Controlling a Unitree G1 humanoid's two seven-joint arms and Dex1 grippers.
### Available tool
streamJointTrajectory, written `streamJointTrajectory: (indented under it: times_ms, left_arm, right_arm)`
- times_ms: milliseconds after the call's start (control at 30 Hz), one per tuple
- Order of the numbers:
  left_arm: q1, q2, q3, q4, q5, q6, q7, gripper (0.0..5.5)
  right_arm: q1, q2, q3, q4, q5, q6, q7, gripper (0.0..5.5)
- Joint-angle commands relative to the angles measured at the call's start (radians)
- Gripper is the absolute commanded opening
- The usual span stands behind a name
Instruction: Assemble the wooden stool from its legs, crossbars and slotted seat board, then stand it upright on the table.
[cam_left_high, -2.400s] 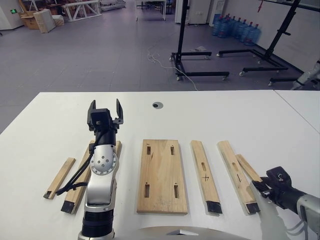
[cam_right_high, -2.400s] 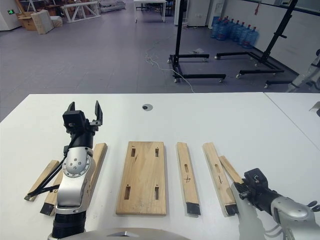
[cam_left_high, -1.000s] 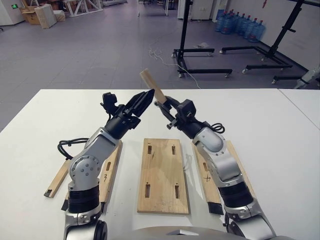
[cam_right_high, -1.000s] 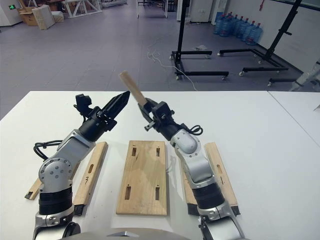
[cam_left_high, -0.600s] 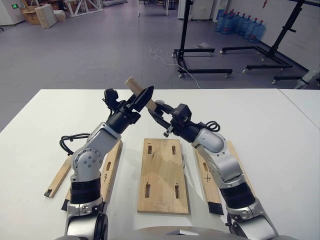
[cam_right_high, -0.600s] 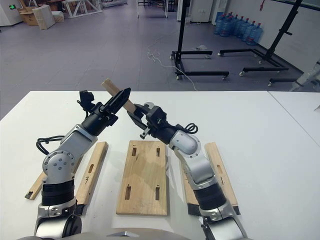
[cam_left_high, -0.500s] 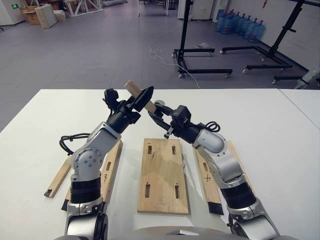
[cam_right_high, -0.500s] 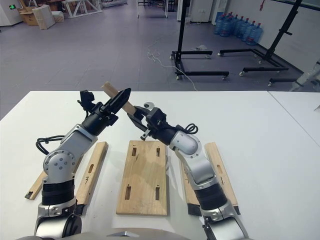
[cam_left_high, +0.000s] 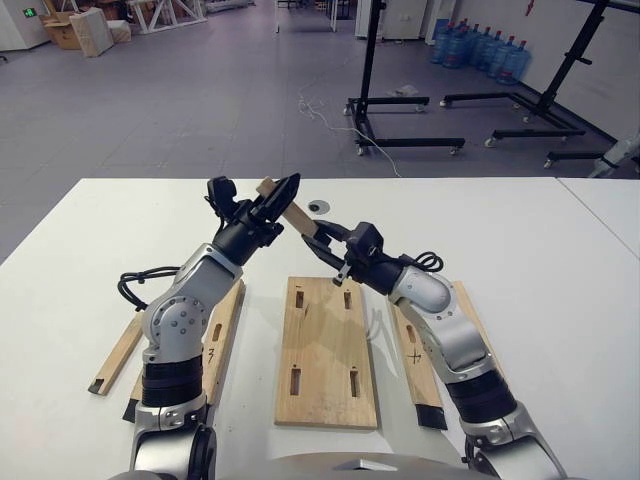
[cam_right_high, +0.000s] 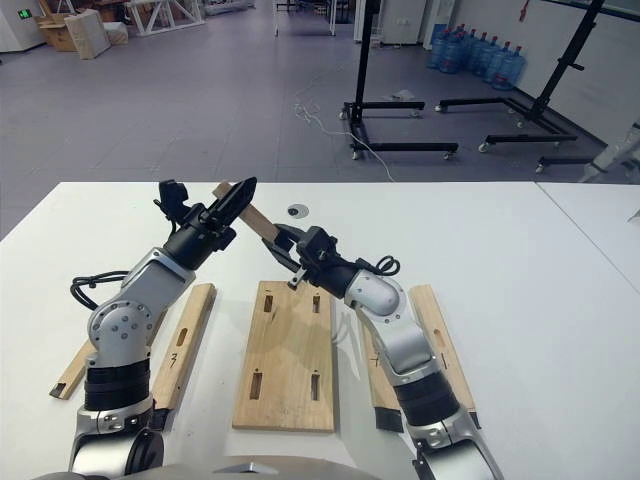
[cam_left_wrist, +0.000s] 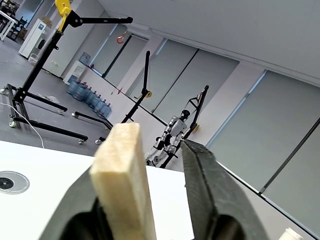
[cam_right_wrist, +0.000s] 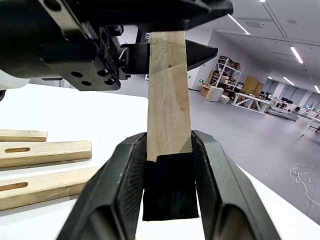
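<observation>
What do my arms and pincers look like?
The left arm and right arm are rounded silver-grey segments with black joints and wrists. The left pincer and right pincer are black, with two tapered fingers. Black cables loop beside each forearm.

wooden bar (cam_left_high: 301, 221) lifted, brought between left fingers (cam_left_high: 284, 191)

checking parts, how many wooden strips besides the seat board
6: short strip and two legs left of the seat board; two legs right of it; one strip in the right gripper; others may be hidden.
</observation>
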Motion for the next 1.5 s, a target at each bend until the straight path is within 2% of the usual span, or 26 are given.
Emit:
streamJointTrajectory:
  times_ms: [33, 200, 567, 600, 767, 967, 1167, 1300, 1500]
  left_arm:
    - [0.011, 0.005, -0.025, -0.026, 0.038, -0.015, -0.008, 1.09]
    - [0.019, -0.001, -0.035, -0.025, 0.064, -0.026, -0.01, 0.42]
    - [0.007, 0.0, -0.013, -0.01, 0.112, -0.093, -0.035, 0.38]
    - [0.006, -0.002, -0.01, -0.011, 0.115, -0.1, -0.033, 0.38]
    - [0.001, 0.005, 0.034, -0.01, 0.134, -0.159, -0.023, 0.38]
    - [0.012, 0.11, 0.153, 0.032, 0.183, -0.204, -0.019, 0.38]
    - [0.227, 0.148, 0.22, -0.238, 0.226, -0.185, 0.095, 0.38]
    - [0.431, 0.173, 0.208, -0.375, 0.313, -0.22, 0.073, 0.38]
    - [0.551, 0.213, 0.259, -0.335, 0.365, -0.247, 0.033, 0.38]
  right_arm:
    - [-0.019, -0.008, -0.009, 0.007, 0.001, 0.008, 0.014, 1.3]
    - [-0.023, -0.009, -0.013, 0.002, 0.009, 0.015, 0.026, 1.3]
    - [-0.041, -0.007, -0.054, 0.031, 0.044, 0.076, 0.04, 1.3]
    - [-0.043, -0.007, -0.06, 0.034, 0.055, 0.087, 0.044, 1.66]
    - [-0.04, -0.013, -0.105, 0.015, 0.131, 0.163, 0.052, 2.41]
    - [-0.039, -0.028, -0.153, -0.013, 0.153, 0.211, 0.018, 3.31]
    - [-0.026, -0.009, -0.199, 0.049, 0.018, 0.181, -0.185, 3.35]
    - [0.003, 0.003, -0.231, 0.033, -0.003, 0.181, -0.256, 3.35]
    - [-0.013, 0.027, -0.223, 0.033, -0.007, 0.194, -0.284, 3.35]
